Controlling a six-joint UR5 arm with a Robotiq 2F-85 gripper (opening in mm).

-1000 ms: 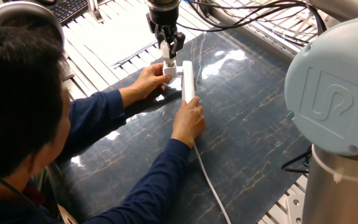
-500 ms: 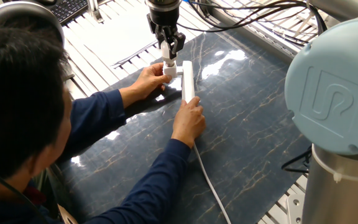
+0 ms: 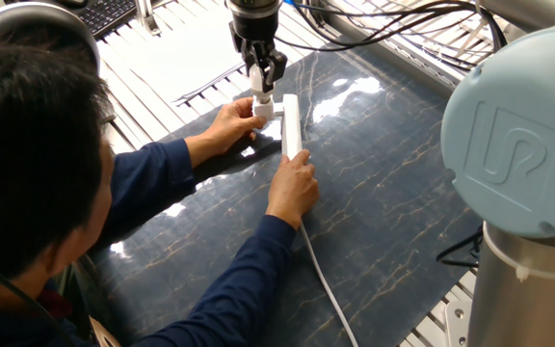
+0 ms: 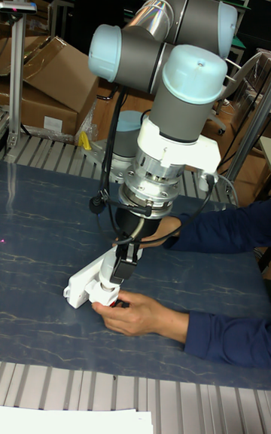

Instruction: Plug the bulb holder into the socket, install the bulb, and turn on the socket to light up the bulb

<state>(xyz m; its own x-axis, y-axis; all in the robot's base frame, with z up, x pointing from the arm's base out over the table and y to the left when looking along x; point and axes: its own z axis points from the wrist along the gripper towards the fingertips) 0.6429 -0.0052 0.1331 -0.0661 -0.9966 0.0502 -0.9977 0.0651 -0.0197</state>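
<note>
- Nothing shifts across the last second: the grey UR5 arm with pale blue joint caps stays parked over the far left part of the dark blue marbled table mat, and both of the person's hands stay put too. My read is that the job is paused in a pressing or seating step, not moving on.
- The long white rectangular power strip, the socket, lies on the mat running near to far, its white cord trailing toward the near edge. It does not budge.
- The person's hand on the left cups the spot under the tool, touching the small white piece there; the other hand pins the near end of the socket.
- The black two-finger gripper points straight down just left of the socket, jaws drawn narrowly together around a small white piece, the bulb or the cube-like bulb holder; I cannot tell which.
- That white piece sits right against the socket's left side at its far end, so plugging or fitting looks under way; no glow shows, so the switch step seems yet to come.
</note>
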